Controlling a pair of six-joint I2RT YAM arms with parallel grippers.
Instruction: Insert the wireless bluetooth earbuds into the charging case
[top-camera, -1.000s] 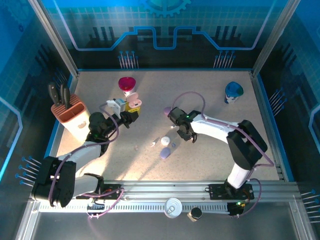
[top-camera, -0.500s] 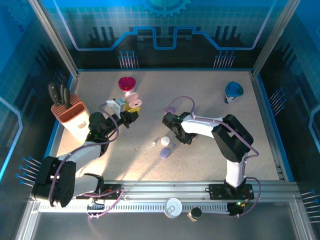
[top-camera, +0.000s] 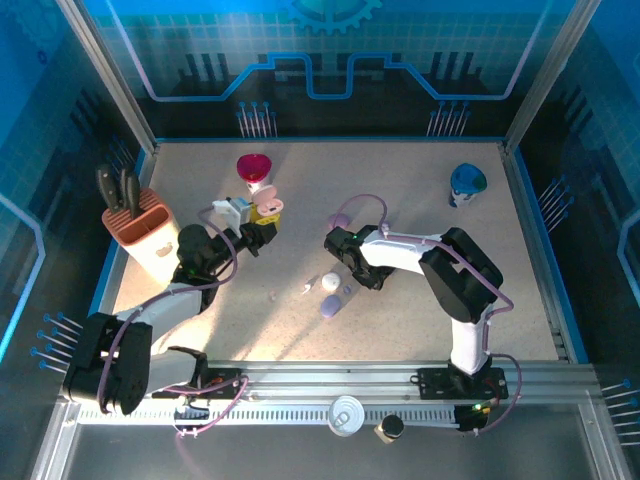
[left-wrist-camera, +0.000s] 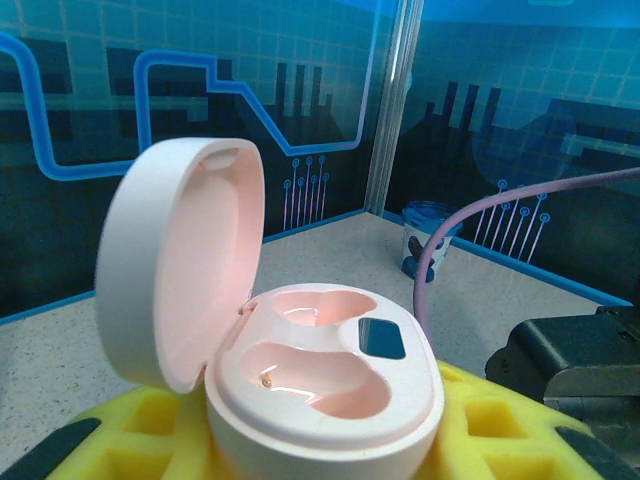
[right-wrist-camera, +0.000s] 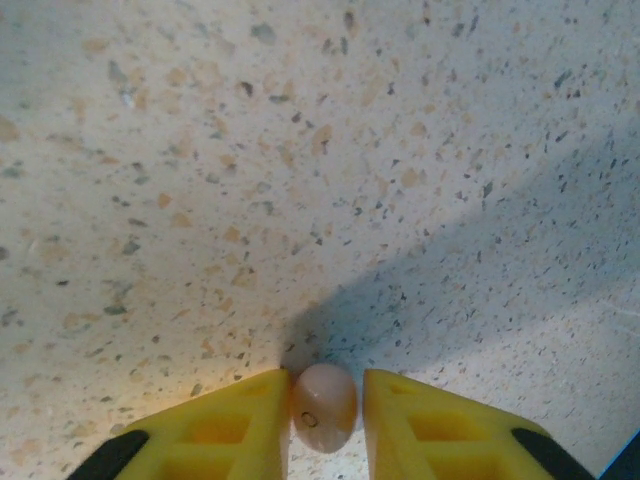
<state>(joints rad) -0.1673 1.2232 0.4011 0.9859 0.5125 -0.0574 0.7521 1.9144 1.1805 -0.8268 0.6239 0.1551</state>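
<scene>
My left gripper (top-camera: 262, 226) is shut on the pink charging case (left-wrist-camera: 330, 400), which it holds above the table at centre left. The case's lid (left-wrist-camera: 185, 260) stands open and both wells are bare. The case also shows from above as a pink oval (top-camera: 271, 208). My right gripper (right-wrist-camera: 325, 415) points down at the table, and its yellow pads (right-wrist-camera: 235, 430) sit tight on either side of a pinkish earbud (right-wrist-camera: 324, 408). From above, that gripper (top-camera: 358, 272) stands just right of several loose pieces: a tiny white earbud (top-camera: 307, 288) and a small purple one (top-camera: 347, 290).
A purple oval case (top-camera: 330, 306) and a white rounded piece (top-camera: 330, 283) lie left of my right gripper. A knife block (top-camera: 135, 225) stands at the left, a magenta object (top-camera: 254, 167) at the back, and a blue cup (top-camera: 467, 183) at the back right.
My right gripper has shifted down onto the table, its elbow has folded in, and its jaws have narrowed around the pinkish earbud. The left arm and case have not moved.
</scene>
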